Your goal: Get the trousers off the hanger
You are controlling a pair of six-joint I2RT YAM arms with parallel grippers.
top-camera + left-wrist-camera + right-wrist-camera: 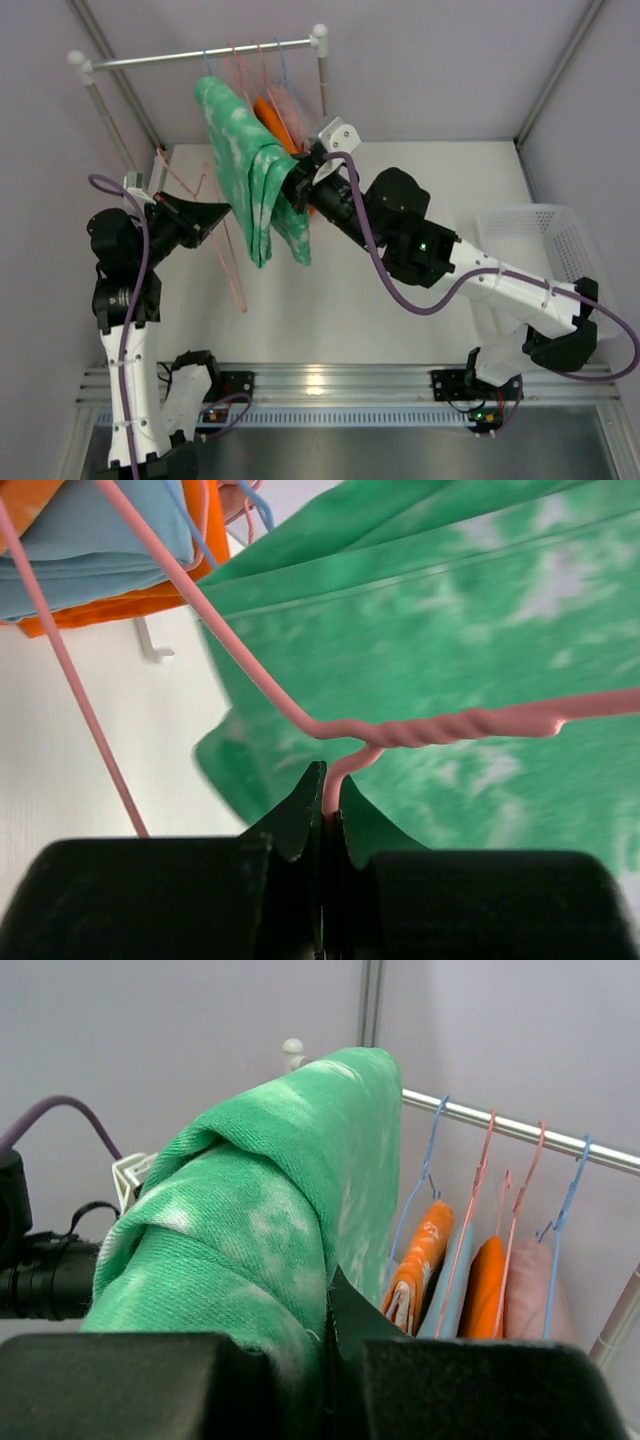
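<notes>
You are pinching the hanger (440,727) at the stem beside its twisted neck, with the left gripper (328,792) pressing together on the wire. The trousers (260,1210) are hanging just beyond the hanger, and the right gripper (322,1325) is clamping a fold of them. The hanger's long axis is running across the cloth, so the coming pull is probably sideways, away from the hanger, by the right arm.

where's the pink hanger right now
The hanger is left of centre in the top view, off the rail, its neck pinched by the left gripper, beside the green trousers.
</notes>
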